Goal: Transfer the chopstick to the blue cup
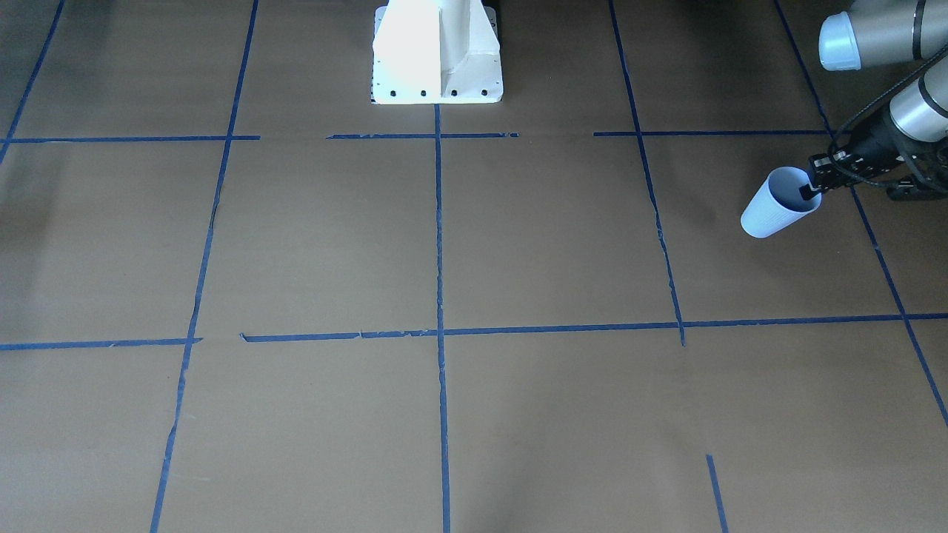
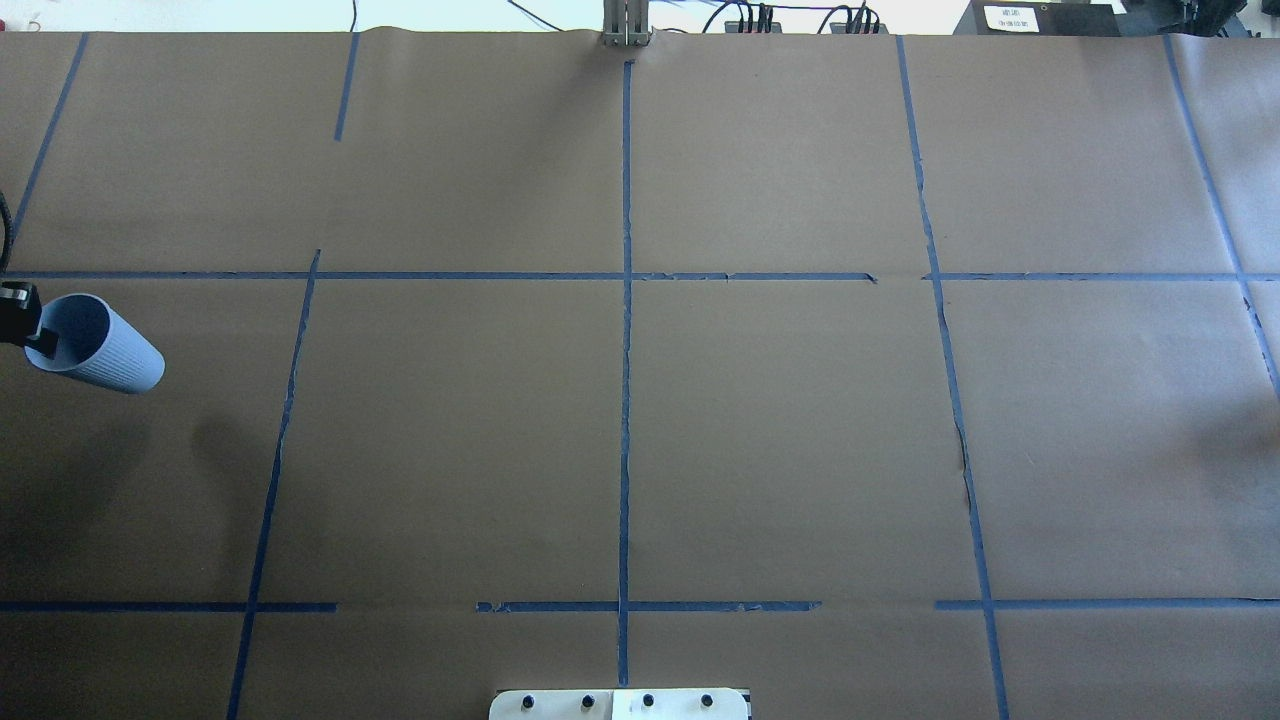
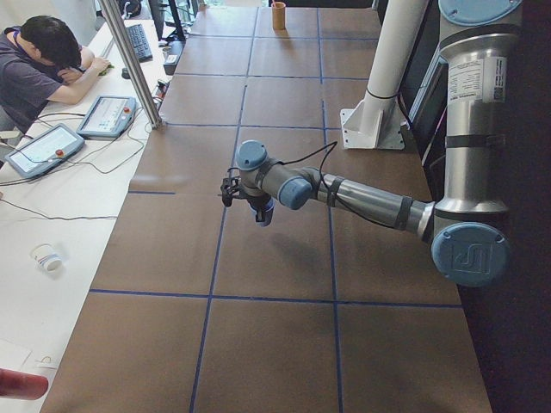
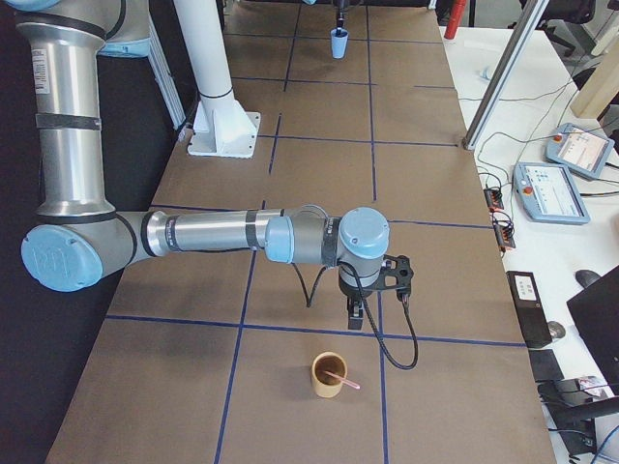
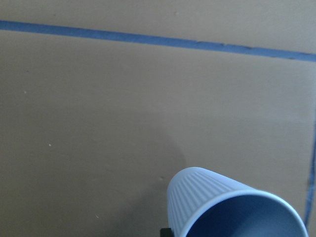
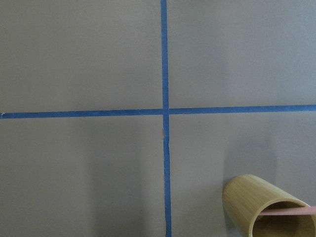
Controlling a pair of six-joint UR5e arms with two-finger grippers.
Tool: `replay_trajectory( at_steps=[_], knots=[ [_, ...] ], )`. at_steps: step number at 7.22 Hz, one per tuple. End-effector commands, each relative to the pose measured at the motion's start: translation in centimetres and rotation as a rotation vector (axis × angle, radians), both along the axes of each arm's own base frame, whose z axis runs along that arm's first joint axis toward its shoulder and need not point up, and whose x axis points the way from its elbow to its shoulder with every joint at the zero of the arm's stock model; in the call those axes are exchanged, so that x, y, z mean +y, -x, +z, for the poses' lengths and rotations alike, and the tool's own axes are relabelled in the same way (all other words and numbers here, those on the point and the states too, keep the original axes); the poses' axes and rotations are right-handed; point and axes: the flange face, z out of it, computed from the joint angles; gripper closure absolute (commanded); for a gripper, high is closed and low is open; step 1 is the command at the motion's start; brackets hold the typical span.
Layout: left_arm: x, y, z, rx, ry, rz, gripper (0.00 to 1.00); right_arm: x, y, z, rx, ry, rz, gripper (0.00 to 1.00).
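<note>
My left gripper (image 1: 811,192) is shut on the rim of the pale blue ribbed cup (image 1: 774,211), one finger inside the mouth. It holds the cup tilted above the table at the robot's far left (image 2: 100,348). The cup's open mouth fills the lower right of the left wrist view (image 5: 232,207). A pinkish-red chopstick (image 4: 340,379) leans in a bamboo cup (image 4: 328,375) at the table's right end, and also shows in the right wrist view (image 6: 289,211). My right gripper (image 4: 358,314) hovers just behind the bamboo cup; I cannot tell whether it is open or shut.
The white robot base (image 1: 437,55) stands at the table's middle edge. Blue tape lines (image 2: 625,350) grid the brown table. An operator (image 3: 39,64) sits at a side table with teach pendants (image 3: 108,116) and a paper cup (image 3: 47,256).
</note>
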Motion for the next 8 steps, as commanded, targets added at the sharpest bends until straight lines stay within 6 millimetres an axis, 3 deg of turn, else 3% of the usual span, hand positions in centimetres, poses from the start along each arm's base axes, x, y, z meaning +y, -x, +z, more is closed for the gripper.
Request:
replay_trajectory(
  at_steps=[1,2,3,4,5,6,8],
  knots=[
    [-3.8,-3.2,-13.2,0.003,0.041,-0.016,1.0,-1.3,1.6,-2.5,-0.001,0.019,0.032,0.0],
    [-3.9,-9.1,-19.2,0.023,0.12,-0.036,1.0,-1.2,1.7,-4.4,-0.014,0.01,0.058,0.0],
    [-3.2,-15.0,-23.1,0.04,0.192,-0.031,1.0,-1.1,1.8,-4.4,-0.017,0.009,0.055,0.0],
    [-3.4,-19.1,-27.4,0.044,0.215,-0.065,1.0,-1.2,2.5,-4.3,-0.009,0.009,0.04,0.0],
    [-1.1,-24.6,-30.3,0.027,0.237,-0.067,1.0,-1.1,2.5,-4.3,-0.009,0.01,0.041,0.0],
    [0.1,-28.3,-32.1,0.02,0.209,-0.084,1.0,-1.1,2.5,-4.1,-0.011,0.014,0.04,0.0],
    [-0.1,-34.5,-32.5,0.049,0.19,-0.113,0.99,-1.1,2.6,-4.2,-0.016,0.015,0.043,0.0]
  ],
)
